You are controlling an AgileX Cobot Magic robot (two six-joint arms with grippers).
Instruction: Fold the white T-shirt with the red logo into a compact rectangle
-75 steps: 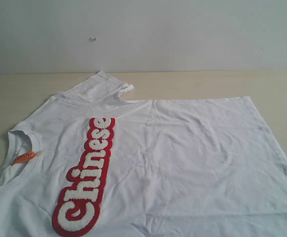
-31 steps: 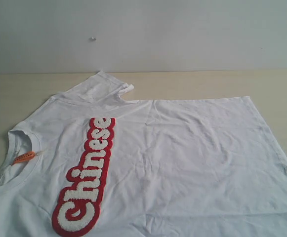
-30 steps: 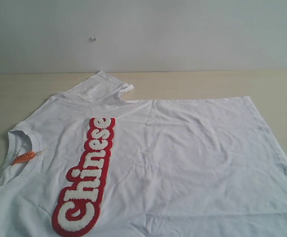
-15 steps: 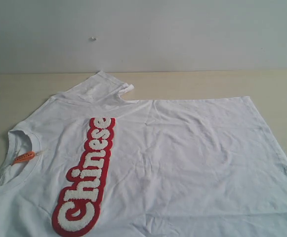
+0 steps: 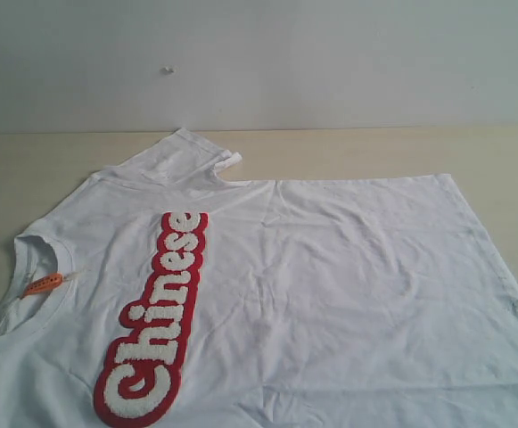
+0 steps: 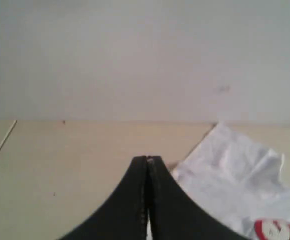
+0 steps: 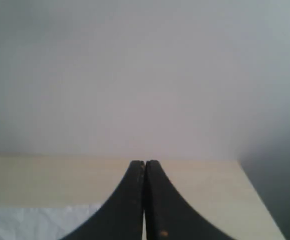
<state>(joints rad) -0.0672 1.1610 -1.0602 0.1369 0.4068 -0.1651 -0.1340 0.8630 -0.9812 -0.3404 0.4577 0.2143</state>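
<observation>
Moved: nothing had shifted since the earlier exterior frames; the shirt (image 5: 330,285) kept the same outline and the same wrinkles, and neither arm had come into that view.
Shirt: it lay spread front-up on the table (image 5: 374,152), with the collar (image 5: 22,259) toward the left of the exterior view and the hem toward the right. Its near part ran off the bottom edge of the frame.
Sleeve: the far sleeve (image 5: 183,156) stuck out toward the wall, its cuff turned over a little.
Logo: the logo (image 5: 160,321) ran across the chest, fully uncovered.
Tag: a small orange tag (image 5: 43,284) sat inside the collar.
Left gripper: the left gripper (image 6: 148,160) had its fingers pressed together on nothing, over bare table, with the sleeve and a sliver of red off to one side.
Right gripper: the right gripper (image 7: 144,162) was likewise pressed together and empty, with table and a strip of white cloth beyond it.
Meaning: no fold looked begun, so the whole job seemed to lie ahead.
Next: both grippers would probably need to spread before pinching an edge, likely the sleeve side, to bring it over the middle.
Risk: thin cloth could drag or bunch instead of folding cleanly.
</observation>
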